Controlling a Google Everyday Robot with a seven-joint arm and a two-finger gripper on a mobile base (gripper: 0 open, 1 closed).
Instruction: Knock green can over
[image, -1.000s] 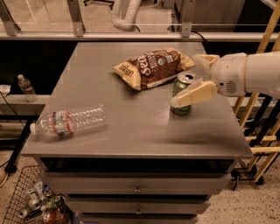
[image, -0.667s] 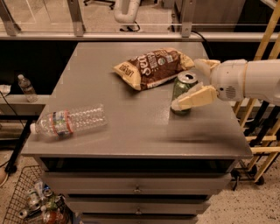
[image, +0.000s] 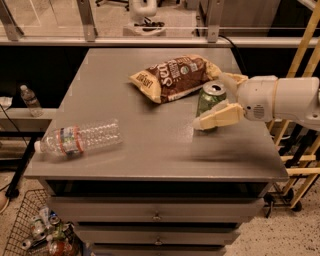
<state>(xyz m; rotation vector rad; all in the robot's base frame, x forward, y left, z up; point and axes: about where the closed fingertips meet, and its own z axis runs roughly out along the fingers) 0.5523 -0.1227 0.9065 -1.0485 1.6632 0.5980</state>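
**Can bracketed, not yet tipped**

Step in hand: contact/push phase; green can (image: 210, 98) stands upright near the right edge of the tabletop (image: 150, 150), abt halfway btwn far and near edges, just beside the right end of the brown chip bag (image: 172, 77). Gripper (image: 212, 102) comes in from the right edge w/ jaws released and spread; one finger lies across the can's near side low down, the other sits behind it on the far side; can is btwn them. Can't tell if either finger is actually pressing the can wall.

Next move, as I judge it: the jaws close on the can to grip it; a low push may only slide it. Chip bag is close on the far-left side, so tipping toward the open near-left area looks cleaner; right edge is close, so a roll-off is a risk.

Vs. 1 s ago: arm (image: 285, 97) has dropped a little lower toward the tabletop; jaws are in much the same place round the can; can is still upright, same spot; bag and the water bottle (image: 80, 137) near the near-left corner haven't moved.
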